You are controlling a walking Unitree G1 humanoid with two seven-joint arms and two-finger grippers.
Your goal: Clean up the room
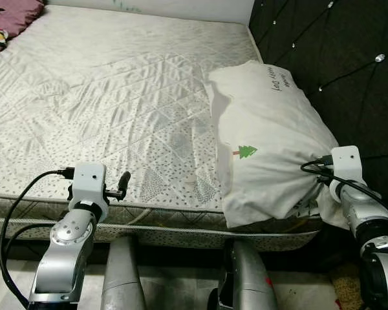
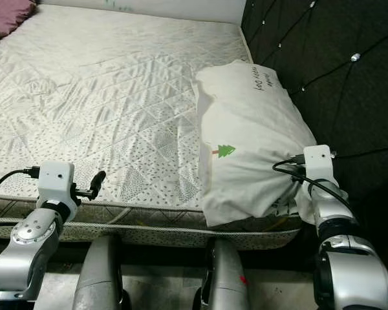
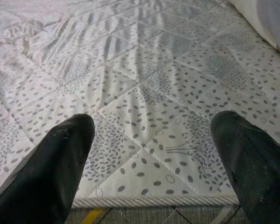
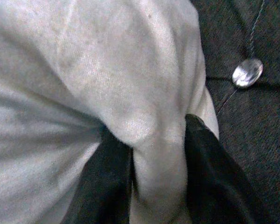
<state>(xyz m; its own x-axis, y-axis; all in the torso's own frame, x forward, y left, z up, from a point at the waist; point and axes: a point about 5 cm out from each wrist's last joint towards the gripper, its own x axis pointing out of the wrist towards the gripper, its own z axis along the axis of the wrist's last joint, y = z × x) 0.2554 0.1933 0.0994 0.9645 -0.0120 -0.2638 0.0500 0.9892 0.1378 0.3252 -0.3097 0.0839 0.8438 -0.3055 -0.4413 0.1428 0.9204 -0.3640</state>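
The right gripper is clamped on the near corner of the pillow, whose long axis runs away along the headboard. The left gripper, fingers apart, hovers over the mattress edge, well apart from the pillow.

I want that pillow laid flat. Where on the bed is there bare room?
Most of the mattress lies bare, from the pillow across to the purple blanket at the far left corner. It is crowded by the headboard, where the right tool pinches the pillow.

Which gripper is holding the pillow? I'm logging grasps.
The right gripper: its fingers pinch the white pillow; the left gripper hangs open over the mattress.
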